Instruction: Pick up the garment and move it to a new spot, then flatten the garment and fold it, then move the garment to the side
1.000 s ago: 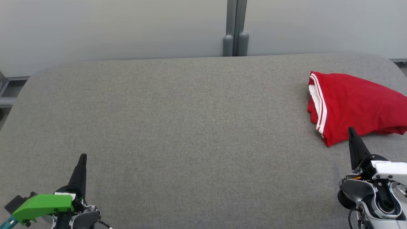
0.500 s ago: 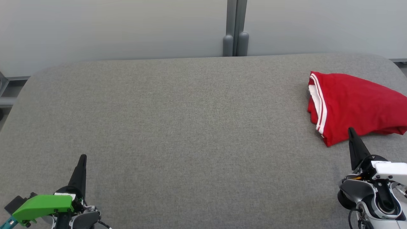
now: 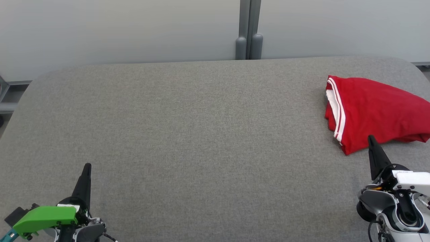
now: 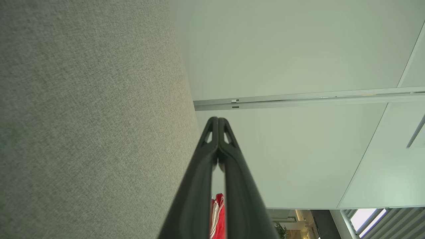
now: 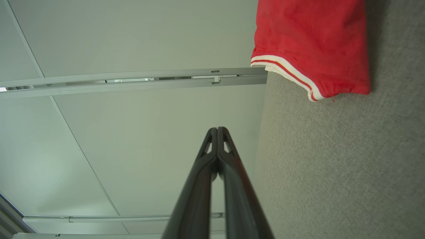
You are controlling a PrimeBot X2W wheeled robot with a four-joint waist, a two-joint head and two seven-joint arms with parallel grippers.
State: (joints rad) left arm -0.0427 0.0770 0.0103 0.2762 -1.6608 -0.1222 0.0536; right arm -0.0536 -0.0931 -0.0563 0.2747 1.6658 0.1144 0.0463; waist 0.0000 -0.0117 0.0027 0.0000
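A red garment with white stripes along one edge lies folded at the far right of the grey table; its right end runs out of the head view. The right wrist view shows the garment at its upper right, and a sliver of the garment peeks between the fingers in the left wrist view. My right gripper is shut and empty, its tip just in front of the garment's near edge. Down at the lower left, my left gripper is shut and empty, far from the garment.
A pale wall with a grey post stands behind the table's far edge. The table's rounded corners show at the far left and far right. The wide grey surface lies between the two grippers.
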